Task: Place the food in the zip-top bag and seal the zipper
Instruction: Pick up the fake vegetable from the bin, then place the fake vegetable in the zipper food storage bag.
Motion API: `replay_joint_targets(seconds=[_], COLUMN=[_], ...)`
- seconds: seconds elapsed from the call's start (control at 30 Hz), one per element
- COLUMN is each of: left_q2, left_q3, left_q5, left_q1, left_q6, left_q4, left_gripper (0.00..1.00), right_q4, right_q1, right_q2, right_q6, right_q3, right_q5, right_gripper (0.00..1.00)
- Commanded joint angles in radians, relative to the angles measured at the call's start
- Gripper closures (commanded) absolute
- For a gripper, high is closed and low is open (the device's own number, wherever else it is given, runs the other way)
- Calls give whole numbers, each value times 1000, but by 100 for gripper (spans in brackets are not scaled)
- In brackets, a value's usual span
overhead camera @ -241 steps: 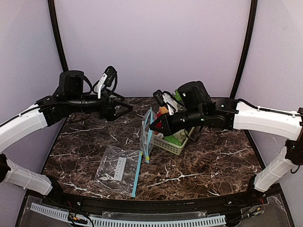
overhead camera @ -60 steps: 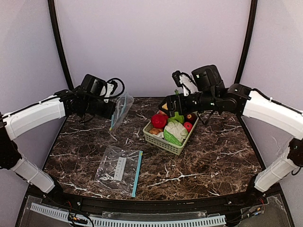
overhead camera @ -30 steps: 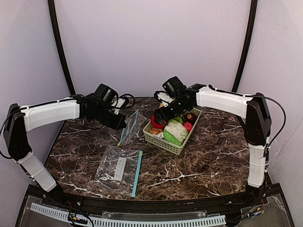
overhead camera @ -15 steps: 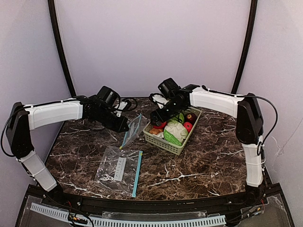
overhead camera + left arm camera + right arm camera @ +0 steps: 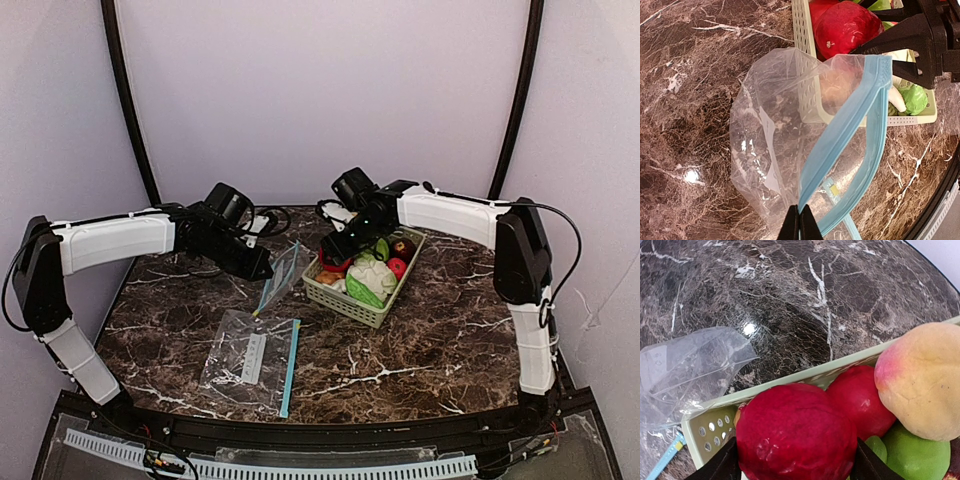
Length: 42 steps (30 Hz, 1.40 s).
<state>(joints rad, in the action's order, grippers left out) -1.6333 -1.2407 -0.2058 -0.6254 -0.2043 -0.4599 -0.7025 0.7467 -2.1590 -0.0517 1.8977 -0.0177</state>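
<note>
Glossy marble table [image 5: 450, 340] (bag [image 5: 765, 140] clear plastic)
</note>
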Motion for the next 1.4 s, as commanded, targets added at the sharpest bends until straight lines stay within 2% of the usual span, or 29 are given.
replay_joint_targets(seconds=[0.0,0.2,0.4,0.57,0.77,1.0,1.37], left_q2=[17,58,138,173,230,221,245], left_q3=[21,34,37,36,58,75,126], left_q5=[-11,21,-8,-137,-150,-180,-237], left_q1=[6,6,6,2,-51,-155,-231], left_q6=[-10,-10,-37,-155,-269,-391,-521], left_q4=[-3,11,54,96,105,121,248], left_gripper=[99,99,99,99,99,99,99], right_q4=[24,68,159,270,414,594,839], right_q1=[-6,-6,-4,0,37,148,229], right_q2=[26,161,363,521,674,773,825], right_q6=[-5,-31,-112,-184,-255,-275,-400], right_q3=[3,-53,-187,-324,-473,-620,-815], right_q5=[15,-40,-182,-310,-430,-462,-454], right_gripper=[39,43,44,44,44,43,44])
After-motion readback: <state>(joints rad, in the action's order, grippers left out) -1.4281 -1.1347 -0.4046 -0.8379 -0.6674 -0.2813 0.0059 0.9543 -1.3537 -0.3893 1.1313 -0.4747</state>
